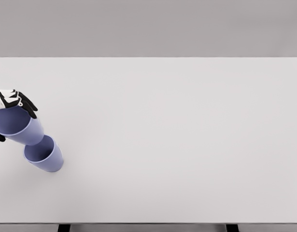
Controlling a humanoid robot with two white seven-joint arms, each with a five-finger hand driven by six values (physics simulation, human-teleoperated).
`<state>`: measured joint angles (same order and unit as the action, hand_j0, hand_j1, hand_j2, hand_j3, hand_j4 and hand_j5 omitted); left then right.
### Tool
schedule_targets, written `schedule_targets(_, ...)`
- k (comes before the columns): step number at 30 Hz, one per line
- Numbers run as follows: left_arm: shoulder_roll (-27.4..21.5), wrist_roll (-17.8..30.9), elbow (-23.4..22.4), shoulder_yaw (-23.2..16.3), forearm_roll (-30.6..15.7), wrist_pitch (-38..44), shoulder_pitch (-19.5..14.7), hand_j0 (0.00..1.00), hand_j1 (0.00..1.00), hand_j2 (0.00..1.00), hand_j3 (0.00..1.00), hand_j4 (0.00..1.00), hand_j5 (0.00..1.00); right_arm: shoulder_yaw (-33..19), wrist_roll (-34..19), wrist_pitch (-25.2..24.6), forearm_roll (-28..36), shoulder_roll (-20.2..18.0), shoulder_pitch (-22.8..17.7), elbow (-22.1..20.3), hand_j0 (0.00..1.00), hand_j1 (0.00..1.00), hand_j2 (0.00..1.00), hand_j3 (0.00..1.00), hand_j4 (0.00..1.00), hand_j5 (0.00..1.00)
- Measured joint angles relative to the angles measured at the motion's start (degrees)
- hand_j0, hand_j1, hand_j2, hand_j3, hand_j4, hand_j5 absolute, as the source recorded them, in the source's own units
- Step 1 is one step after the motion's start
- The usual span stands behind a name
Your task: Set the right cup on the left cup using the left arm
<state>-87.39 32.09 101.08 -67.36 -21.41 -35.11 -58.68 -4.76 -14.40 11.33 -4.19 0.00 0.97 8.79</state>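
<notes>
Head view: left hand [10, 101] grasps the held cup [18, 126], tilted, just above the standing cup [44, 154] — square it upright, lower gently.

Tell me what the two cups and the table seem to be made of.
Held cup in the left robot hand and standing cup: likely matte plastic, uniform lavender-blue, no glare. Table: smooth pale grey, matte, perhaps laminate; the render leaves this open.

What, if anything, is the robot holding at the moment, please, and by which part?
The left hand holds a blue cup by its upper wall near the rim, tilted above the other cup on the table.
</notes>
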Motion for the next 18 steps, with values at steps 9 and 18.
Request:
schedule_targets(9, -0.4, -0.1, 0.0, 0.0, 0.0, 0.0, 1.1, 0.43, 0.43, 0.43, 0.43, 0.43, 0.43, 0.0, 0.0, 0.0, 0.0, 0.0, 0.0, 0.0, 1.00, 1.00, 1.00, 1.00, 1.00, 1.00)
schedule_targets(18, -0.5, -0.2, 0.0, 0.1, 0.0, 0.0, 1.1, 0.44, 0.44, 0.44, 0.44, 0.44, 0.44, 0.0, 0.0, 0.0, 0.0, 0.0, -0.1, 0.0, 1.00, 1.00, 1.00, 1.00, 1.00, 1.00)
